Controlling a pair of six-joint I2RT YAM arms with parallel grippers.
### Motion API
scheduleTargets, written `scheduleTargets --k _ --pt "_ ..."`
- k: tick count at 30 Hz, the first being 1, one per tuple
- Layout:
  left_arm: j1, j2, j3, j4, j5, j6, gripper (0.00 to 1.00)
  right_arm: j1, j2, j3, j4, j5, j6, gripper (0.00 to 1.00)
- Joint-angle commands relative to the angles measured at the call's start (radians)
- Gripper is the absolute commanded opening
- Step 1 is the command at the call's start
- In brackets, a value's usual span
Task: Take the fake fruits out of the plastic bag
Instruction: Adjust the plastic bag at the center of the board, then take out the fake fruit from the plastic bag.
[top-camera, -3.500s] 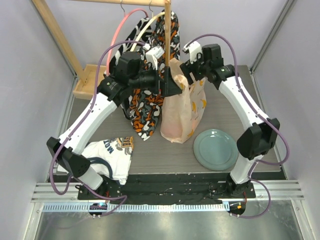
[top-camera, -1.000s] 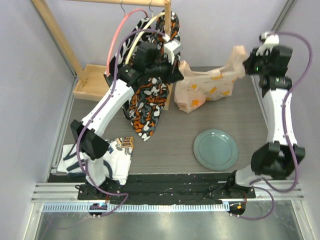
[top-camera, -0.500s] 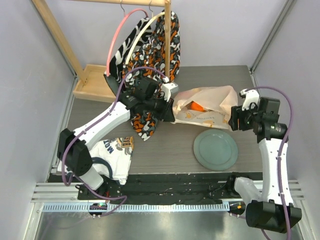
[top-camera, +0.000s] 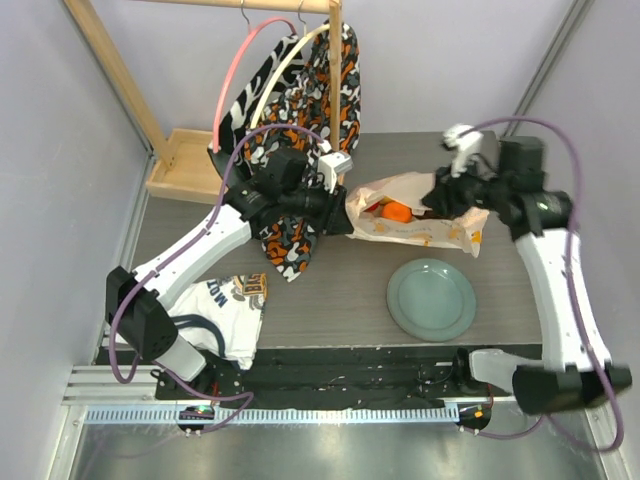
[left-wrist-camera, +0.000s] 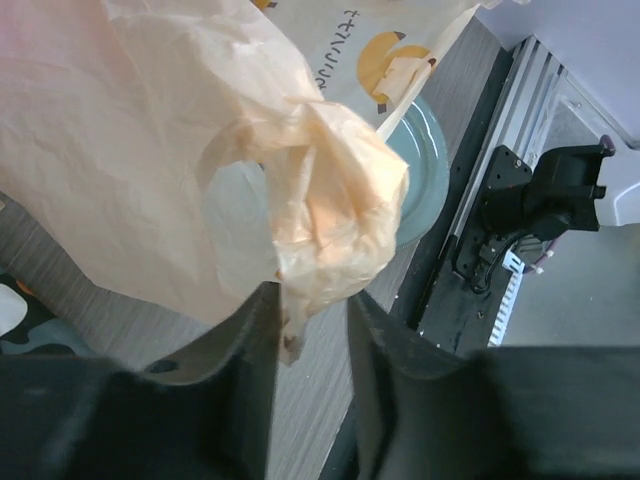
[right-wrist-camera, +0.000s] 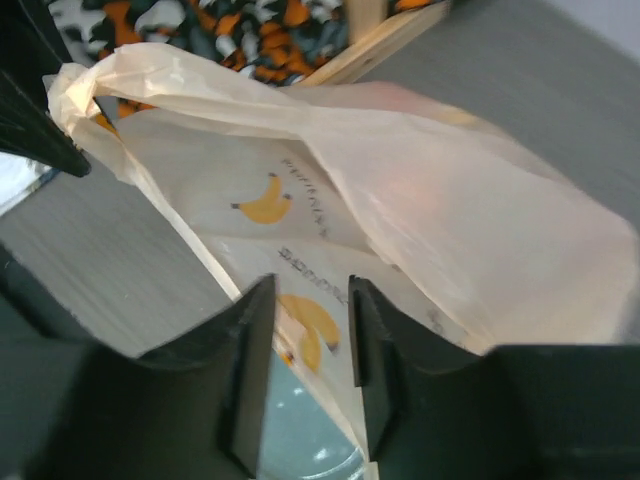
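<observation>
Left tool (left-wrist-camera: 310, 298), one plastic bag (top-camera: 432, 232) (pinched), one orange (top-camera: 397, 212)

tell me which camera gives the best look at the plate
The top external view: the whole plate lies in plain sight. The left wrist view shows only part of its rim behind the bag; the right wrist view shows just a sliver under the bag.
</observation>
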Motion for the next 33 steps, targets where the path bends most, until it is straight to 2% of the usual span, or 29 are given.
scheduleTargets --k 1,4,5,9,14,17,18,21,26,33 --pt "0.001 0.022 0.064 0.033 0.005 0.011 0.19 0.195 0.185 -0.025 0.007 0.08 -0.056 0.33" --pt "0.001 0.044 0.109 -0.013 0.002 0.07 0.0 0.226 0.24 -0.074 0.146 0.176 0.027 0.26" --pt "0.001 0.048 0.115 -0.025 -0.005 0.109 0.0 0.226 0.276 -0.083 0.22 0.233 0.047 0.25" --pt "0.001 0.048 0.127 -0.086 -0.05 0.176 0.0 0.226 0.387 -0.077 0.311 0.404 0.078 0.19" --pt "0.001 0.076 0.158 -0.117 -0.087 0.254 0.0 0.17 0.526 -0.047 0.449 0.626 -0.029 0.19" --pt "0.001 0.105 0.209 -0.125 -0.091 0.28 0.0 0.104 0.601 0.033 0.44 0.675 -0.028 0.28" --pt "0.001 0.107 0.212 -0.122 -0.088 0.272 0.0 0.091 0.614 0.035 0.429 0.66 -0.025 0.39" --pt "0.001 0.101 0.209 -0.1 -0.059 0.226 0.0 0.089 0.553 -0.042 0.441 0.684 -0.071 0.52" --pt "-0.005 0.087 0.193 -0.056 -0.01 0.188 0.0 0.085 0.455 -0.184 0.458 0.729 -0.126 0.59" --pt "-0.008 0.102 0.204 -0.051 -0.011 0.186 0.0 0.085 0.479 -0.198 0.501 0.801 -0.126 0.61"
